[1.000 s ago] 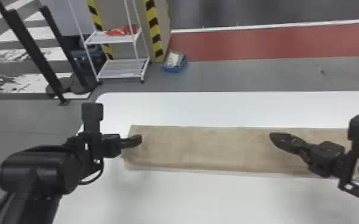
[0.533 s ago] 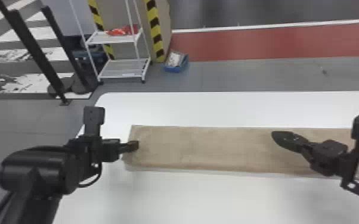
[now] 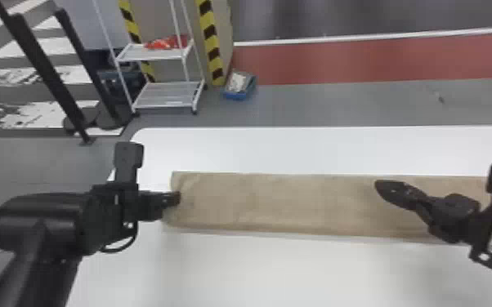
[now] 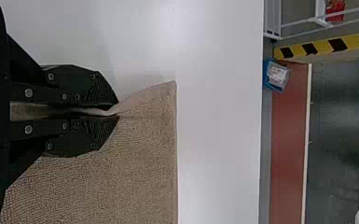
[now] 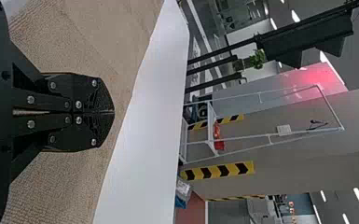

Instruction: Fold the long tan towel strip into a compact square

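My left pincer is gripping the towel, my right pincer shut; the unpinched corner beyond my left is risking a skewed fold.

You have the towel on the table and, behind it, the rack with the bin to its right.

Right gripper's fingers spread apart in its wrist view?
No, the right gripper has its two fingers closed flush against each other.
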You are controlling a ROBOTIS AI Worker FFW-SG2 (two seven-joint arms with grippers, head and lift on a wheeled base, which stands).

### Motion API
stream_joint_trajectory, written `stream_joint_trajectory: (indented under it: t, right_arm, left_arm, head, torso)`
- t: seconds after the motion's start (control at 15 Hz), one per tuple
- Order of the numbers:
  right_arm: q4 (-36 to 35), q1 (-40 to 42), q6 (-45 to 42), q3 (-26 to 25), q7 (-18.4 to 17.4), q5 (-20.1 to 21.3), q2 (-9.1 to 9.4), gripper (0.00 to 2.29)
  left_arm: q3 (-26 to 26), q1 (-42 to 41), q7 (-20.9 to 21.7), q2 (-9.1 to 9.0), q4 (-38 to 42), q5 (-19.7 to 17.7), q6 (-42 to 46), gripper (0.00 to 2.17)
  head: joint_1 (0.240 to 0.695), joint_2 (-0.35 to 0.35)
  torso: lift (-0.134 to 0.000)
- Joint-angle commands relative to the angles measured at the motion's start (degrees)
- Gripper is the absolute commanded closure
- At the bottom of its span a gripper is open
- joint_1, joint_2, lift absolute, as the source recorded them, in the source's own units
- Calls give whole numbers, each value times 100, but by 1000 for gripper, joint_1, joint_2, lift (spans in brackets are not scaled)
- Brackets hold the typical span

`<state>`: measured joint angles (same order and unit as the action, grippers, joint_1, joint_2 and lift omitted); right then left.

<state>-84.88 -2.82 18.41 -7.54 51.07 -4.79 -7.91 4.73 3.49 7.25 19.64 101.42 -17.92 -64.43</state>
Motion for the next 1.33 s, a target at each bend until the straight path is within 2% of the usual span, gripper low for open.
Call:
stream_joint_trajectory:
  t: [0.0,0.33,0.53,1.0,1.07,1.27]
  right_arm:
    - [76,0,-52,-2,0,4,0,1180]
    - [446,-88,-210,112,-18,13,9,1180]
    - [648,-175,-210,253,-44,22,18,1180]
    - [929,-342,-334,411,-97,75,88,1180]
    - [920,-342,-369,393,-97,66,88,1180]
    - [753,-149,-386,121,-36,-48,79,1180]
  left_arm:
    - [46,-15,-22,-4,159,-186,-110,1744]
    - [257,55,-127,-65,642,-915,-585,1744]
    - [318,266,-277,-294,695,-1504,-796,1744]
    - [415,706,-628,-1313,660,-2436,-1481,1744]
    - [415,714,-690,-1498,633,-2462,-1481,1744]
    - [230,706,-831,-1876,589,-2392,-1393,1744]
  head:
    - [695,158]
    - [695,142]
    - [695,124]
    - [695,41]
    - [695,17]
    - [695,-21]
  torso:
    - [-124]
    - [-124]
    - [-124]
    - [-124]
    - [-124]
    - [-124]
